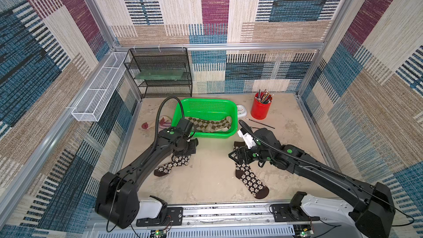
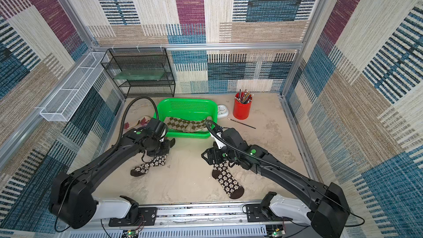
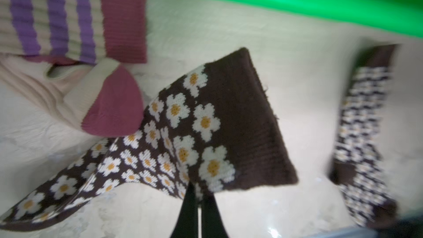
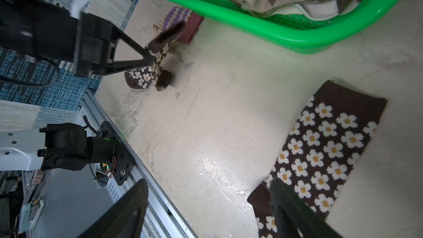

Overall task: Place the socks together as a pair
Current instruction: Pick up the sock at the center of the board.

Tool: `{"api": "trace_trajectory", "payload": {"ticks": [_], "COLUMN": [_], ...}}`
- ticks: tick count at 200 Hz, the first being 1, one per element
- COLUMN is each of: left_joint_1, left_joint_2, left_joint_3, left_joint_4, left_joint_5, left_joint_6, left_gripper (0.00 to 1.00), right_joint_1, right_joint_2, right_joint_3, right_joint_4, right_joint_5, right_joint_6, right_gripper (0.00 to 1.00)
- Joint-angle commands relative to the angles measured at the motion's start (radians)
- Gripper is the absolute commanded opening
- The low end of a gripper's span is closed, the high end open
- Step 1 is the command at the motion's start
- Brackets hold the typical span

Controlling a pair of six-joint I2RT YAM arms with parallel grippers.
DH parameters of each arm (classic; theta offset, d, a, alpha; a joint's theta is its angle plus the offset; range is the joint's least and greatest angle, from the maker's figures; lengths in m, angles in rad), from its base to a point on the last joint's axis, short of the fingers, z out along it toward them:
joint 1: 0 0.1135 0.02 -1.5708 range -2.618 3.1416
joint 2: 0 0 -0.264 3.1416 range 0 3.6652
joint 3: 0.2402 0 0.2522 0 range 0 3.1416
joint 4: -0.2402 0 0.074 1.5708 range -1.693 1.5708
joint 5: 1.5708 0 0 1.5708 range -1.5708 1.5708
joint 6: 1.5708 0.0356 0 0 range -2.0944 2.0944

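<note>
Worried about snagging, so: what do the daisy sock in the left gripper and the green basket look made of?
Daisy sock: soft knitted yarn, matte, slightly fuzzy; stitch rows, a ribbed dark cuff and stray fibres at its edge show. Green basket: probably moulded plastic, smooth and glossy; light gleams on its rim and its walls are slotted.

This is a robot test booth, a lab rig rather than a home: an aluminium frame point(image 1: 217, 46) boxes in the tabletop point(image 1: 212, 179), with patchwork carpet panels point(image 1: 215, 1) for walls. The left arm point(image 1: 142, 168) and right arm point(image 1: 320, 170) are bolted to a metal rail point(image 1: 229, 211) — and a bare circuit board point(image 1: 160, 233) glows green at the front edge.
</note>
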Motion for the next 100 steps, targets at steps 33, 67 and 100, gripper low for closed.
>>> {"api": "trace_trajectory", "payload": {"ticks": [33,67,100], "left_joint_1": [-0.101,-0.208,-0.287], "left_joint_2": [-0.195,-0.178,-0.089], "left_joint_3": [0.122,0.165,0.186], "left_joint_4": [0.138,0.286,0.388], "left_joint_5": [0.344,0.427,0.498], "left_joint_6": [-0.179,-0.233,-0.241], "left_gripper": [0.0,0.0,0.0], "right_joint_1": [-0.058,-0.173,-0.29], "right_joint_2": [-0.01,-0.047,-0.164], "right_joint_3": [0.002,-0.016,-0.03], "right_joint_4": [0.122,0.13,0.148], "right_joint_5": [-0.12,-0.205,-0.362], "right_joint_6": [0.021,0.041,-0.007], "right_gripper": [0.86,0.86,0.87]}}
